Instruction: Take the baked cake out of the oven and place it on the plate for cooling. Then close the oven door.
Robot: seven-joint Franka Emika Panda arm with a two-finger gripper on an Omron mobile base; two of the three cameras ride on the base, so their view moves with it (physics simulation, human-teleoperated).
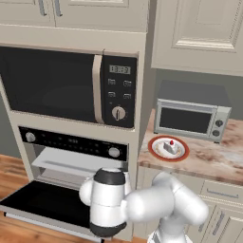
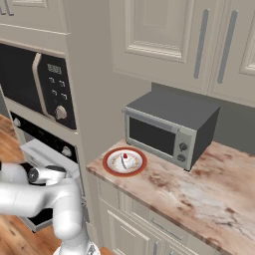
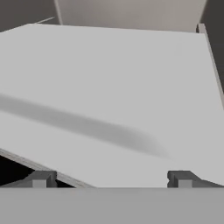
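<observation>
The baked cake (image 1: pixel 169 147), a small white wedge with a red cherry, sits on the red-rimmed plate (image 1: pixel 153 147) on the counter right of the oven (image 1: pixel 71 142); the right base view shows the cake (image 2: pixel 126 160) and plate (image 2: pixel 107 162) too. The oven door (image 1: pixel 42 201) hangs open and flat, dark glass up. In the hand view my gripper (image 3: pixel 112 179) is open with nothing between its tips, just above the bare grey oven tray (image 3: pixel 113 100). My arm (image 1: pixel 142 204) reaches low towards the oven mouth and hides the hand in the left base view.
A black microwave (image 1: pixel 52 85) sits directly above the oven. A silver toaster oven (image 1: pixel 190 118) stands on the marble counter (image 1: pixel 213 163) behind the plate. Cream cupboards (image 2: pixel 164 35) hang overhead and drawers (image 1: pixel 218 194) sit below the counter.
</observation>
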